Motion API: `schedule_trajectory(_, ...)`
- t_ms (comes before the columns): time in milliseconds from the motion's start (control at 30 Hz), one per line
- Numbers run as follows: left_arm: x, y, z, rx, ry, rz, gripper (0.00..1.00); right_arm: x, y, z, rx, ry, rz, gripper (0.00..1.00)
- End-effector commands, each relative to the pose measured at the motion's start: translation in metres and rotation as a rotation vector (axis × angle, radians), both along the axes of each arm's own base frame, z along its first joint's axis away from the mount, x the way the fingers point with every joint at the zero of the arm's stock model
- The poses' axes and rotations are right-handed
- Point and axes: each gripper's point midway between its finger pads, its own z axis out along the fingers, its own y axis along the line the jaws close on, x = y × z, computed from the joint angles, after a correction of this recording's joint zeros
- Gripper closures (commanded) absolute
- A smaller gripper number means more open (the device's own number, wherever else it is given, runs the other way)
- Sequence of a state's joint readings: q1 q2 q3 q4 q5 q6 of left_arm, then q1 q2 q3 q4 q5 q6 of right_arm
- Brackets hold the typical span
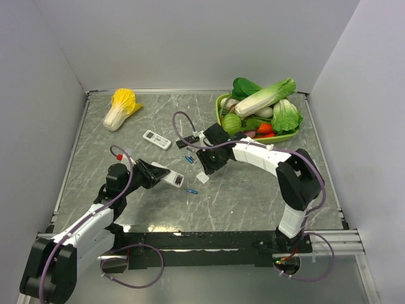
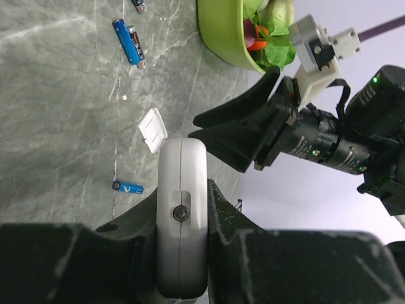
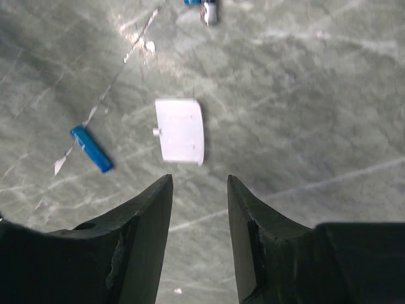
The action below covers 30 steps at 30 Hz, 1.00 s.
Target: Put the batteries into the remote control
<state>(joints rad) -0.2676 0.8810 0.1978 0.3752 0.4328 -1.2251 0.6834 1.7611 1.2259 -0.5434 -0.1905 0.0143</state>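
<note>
Nearest, the left gripper (image 1: 166, 175) clamped the remote control (image 1: 172, 177) low in the top view, long axis pointing right toward the right gripper (image 1: 207, 166). Left wrist: remote on edge between the jaws, one battery (image 2: 128, 187) on the table just left. Right wrist: jaws apart, empty, battery cover (image 3: 180, 131) just beyond; a battery (image 3: 92, 149) lay left, diagonal.

table (image 1: 266, 190): veined stone look, faint sheen
remote control (image 2: 181, 190): smooth white plastic
batteries (image 2: 128, 42): glossy blue wrap, silvery ends
</note>
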Motion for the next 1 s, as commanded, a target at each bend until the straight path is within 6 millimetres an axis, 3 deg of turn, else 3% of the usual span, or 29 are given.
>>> schedule_trajectory(0, 0.000, -0.003, 0.010, 0.003, -0.046, -0.031, 0.99, 0.012, 0.015, -0.004, -0.027, -0.035, 0.049, 0.55)
schedule_trajectory(133, 0.002, -0.003, 0.008, 0.012, -0.040, -0.035, 0.99, 0.013, 0.023, -0.012, -0.038, -0.025, 0.058, 0.58)
schedule_trajectory(400, 0.004, -0.006, 0.007, 0.017, -0.034, -0.055, 0.99, 0.013, 0.016, -0.030, -0.112, -0.029, 0.068, 0.63)
schedule_trajectory(633, 0.006, -0.009, 0.008, 0.009, -0.032, -0.072, 0.99, 0.008, 0.014, -0.039, -0.133, -0.018, 0.082, 0.75)
schedule_trajectory(700, 0.006, -0.010, 0.006, 0.003, -0.026, -0.075, 0.99, 0.007, 0.014, -0.039, -0.139, -0.024, 0.087, 0.82)
schedule_trajectory(833, 0.007, -0.013, 0.011, -0.025, -0.029, -0.082, 0.99, 0.010, 0.011, -0.025, -0.140, -0.066, 0.082, 0.98)
schedule_trajectory(933, 0.009, -0.016, 0.018, -0.049, -0.036, -0.090, 0.99, 0.015, 0.008, 0.001, -0.119, -0.144, 0.070, 1.00)
schedule_trajectory(967, 0.010, -0.017, 0.021, -0.057, -0.036, -0.099, 0.99, 0.017, 0.007, 0.018, -0.097, -0.188, 0.069, 1.00)
